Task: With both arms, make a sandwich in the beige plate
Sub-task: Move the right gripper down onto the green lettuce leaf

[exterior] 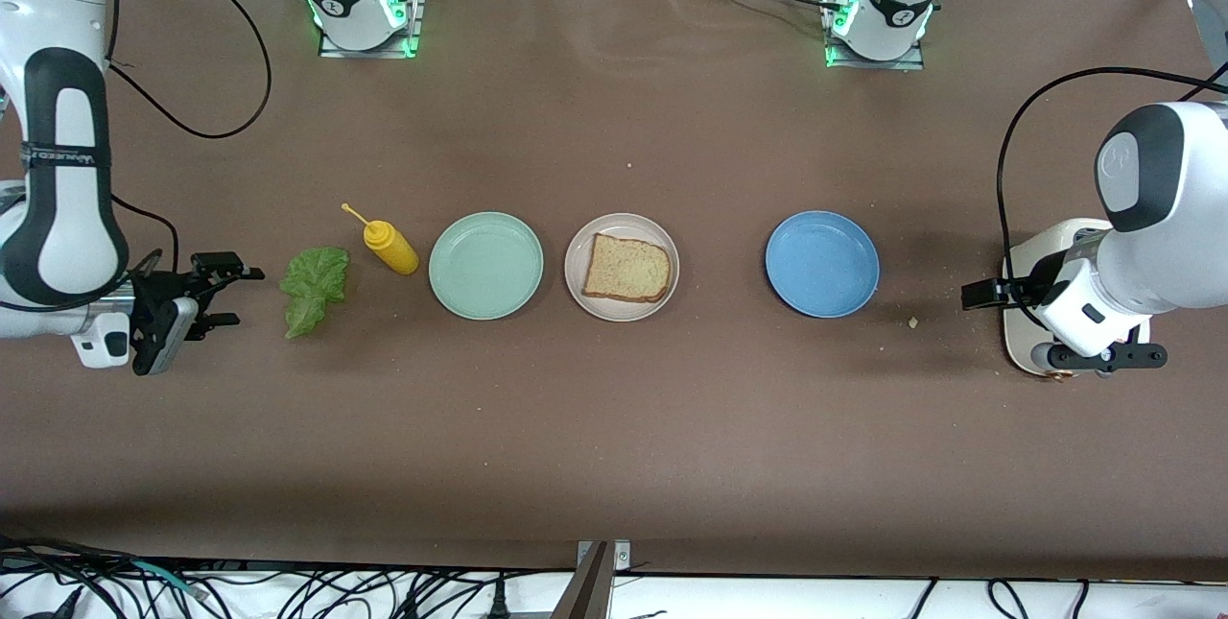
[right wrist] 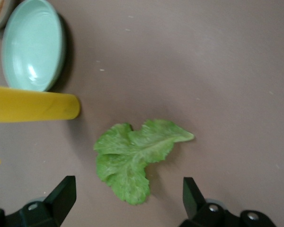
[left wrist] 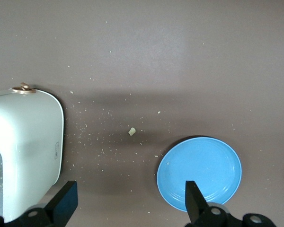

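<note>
- The sandwich is only started: a single slice of toasted bread (exterior: 626, 269) lies flat in the beige plate (exterior: 578, 277), and no lettuce is on it yet.
- The beige plate stands mid-tabletop (exterior: 614, 427), between a mint-green plate (exterior: 485, 265) toward the right arm's end and a blue plate (exterior: 822, 263) toward the left arm's end; the mint-green one is just beside it, the blue one well apart.
- A ruffled green lettuce leaf (exterior: 313, 289) lies on the bare tabletop near the right arm's end, with a yellow squeeze bottle (exterior: 389, 246) on its side between the leaf and the mint-green plate.
- The right hand (exterior: 223, 296) hangs low just beside the leaf, at the right arm's end of the tabletop; its fingers (right wrist: 61, 195) are spread wide and hold nothing.
- The left hand (exterior: 980, 294) hangs over the tabletop between the blue plate and a pale cream toaster (exterior: 1019, 254); its fingers (left wrist: 194, 197) are likewise spread, nothing between them.
- Crumbs are scattered between toaster and blue plate, one larger crumb (exterior: 913, 321) among them.
- A black band on the right arm carries white lettering, too small to read surely.
</note>
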Motion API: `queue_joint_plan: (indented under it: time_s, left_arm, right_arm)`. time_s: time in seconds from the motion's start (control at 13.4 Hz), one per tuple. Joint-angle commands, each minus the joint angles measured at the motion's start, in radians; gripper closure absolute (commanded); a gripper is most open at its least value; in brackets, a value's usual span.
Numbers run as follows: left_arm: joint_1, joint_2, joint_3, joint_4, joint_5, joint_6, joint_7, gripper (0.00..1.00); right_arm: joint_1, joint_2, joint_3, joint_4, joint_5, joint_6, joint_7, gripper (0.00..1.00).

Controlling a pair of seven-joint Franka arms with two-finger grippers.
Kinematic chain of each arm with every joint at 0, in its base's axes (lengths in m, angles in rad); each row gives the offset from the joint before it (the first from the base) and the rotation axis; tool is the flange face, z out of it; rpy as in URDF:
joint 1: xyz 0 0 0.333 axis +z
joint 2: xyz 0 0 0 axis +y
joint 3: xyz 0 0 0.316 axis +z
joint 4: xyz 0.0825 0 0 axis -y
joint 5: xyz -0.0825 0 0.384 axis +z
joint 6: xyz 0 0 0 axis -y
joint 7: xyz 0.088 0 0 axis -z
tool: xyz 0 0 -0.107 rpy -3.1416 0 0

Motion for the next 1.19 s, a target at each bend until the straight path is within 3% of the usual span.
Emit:
queue_joint_plan:
  time_s: [0.0, 0.15, 0.52, 0.9, 1.12]
  left_arm:
    - [0.001, -0.01, -0.01, 0.005, 0.035, -0.017, -0.005, 0.0]
    - [0.001, -0.01, -0.01, 0.005, 0.035, -0.017, -0.005, 0.0]
    - [0.001, -0.01, -0.01, 0.005, 0.035, -0.017, -0.007, 0.0]
    - [0.001, -0.008, -0.01, 0.005, 0.035, -0.017, -0.005, 0.0]
    - [0.001, -0.008, -0.01, 0.005, 0.035, -0.017, -0.004, 0.0]
  right_arm:
    - [0.041, -0.015, -0.011, -0.009, -0.08, 0.026, 0.244, 0.0]
    - [0.075, -0.008, -0.011, -0.013, -0.096, 0.036, 0.418, 0.0]
    - [0.193, 0.02, -0.011, -0.075, -0.243, 0.163, 0.841, 0.0]
    - [0.206, 0.049, -0.011, -0.128, -0.295, 0.245, 0.873, 0.01]
    - [0.204, 0.055, -0.009, -0.15, -0.335, 0.245, 0.866, 0.14]
